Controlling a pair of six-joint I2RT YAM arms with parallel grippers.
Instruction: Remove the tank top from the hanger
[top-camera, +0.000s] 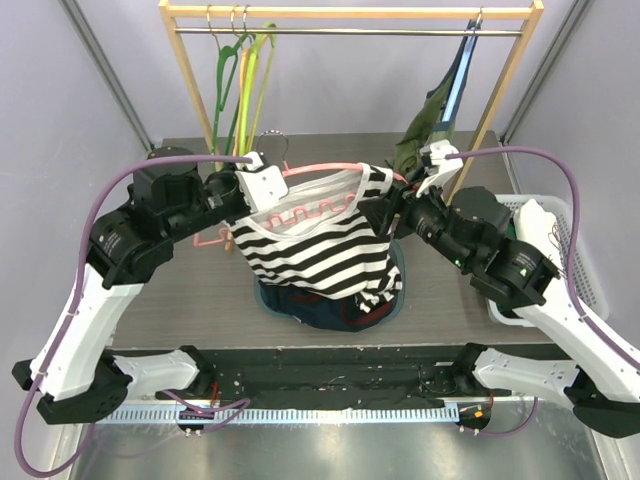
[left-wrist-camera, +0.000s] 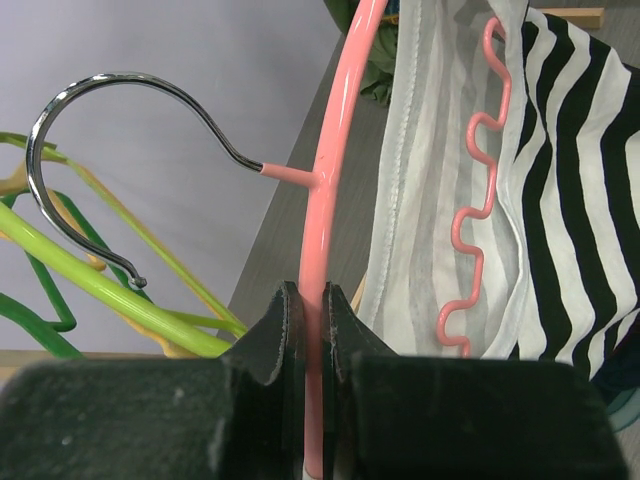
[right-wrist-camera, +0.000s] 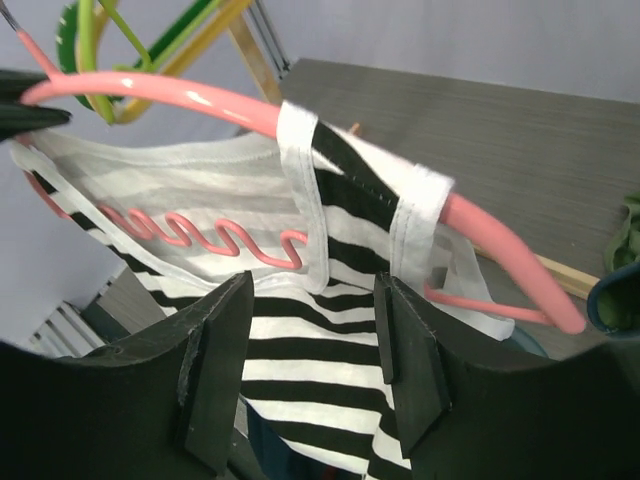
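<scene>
the left gripper (left-wrist-camera: 315, 300) is clamped on the pink hanger (left-wrist-camera: 335, 150). the right gripper (right-wrist-camera: 312, 290) is held with jaws apart, nothing between them, just before a white strap (right-wrist-camera: 300, 150). the striped tank top (right-wrist-camera: 330, 360) is hung on the hanger, both straps on it, above dark clothes (top-camera: 300, 305) on the table (top-camera: 180, 300).

The hanger (left-wrist-camera: 335, 150) is smooth, pink and shiny, like wet plastic. Its hook (left-wrist-camera: 90, 95) is bright metal that shines like a mirror. The tank top (top-camera: 320, 250) is soft cloth, thin and white on the inside, with little stitches along the edge. The left claw (left-wrist-camera: 312, 305) is dull black and bumpy. The table (top-camera: 190, 290) looks like dull grey wood. The rack (top-camera: 350, 12) is pale wood.
</scene>
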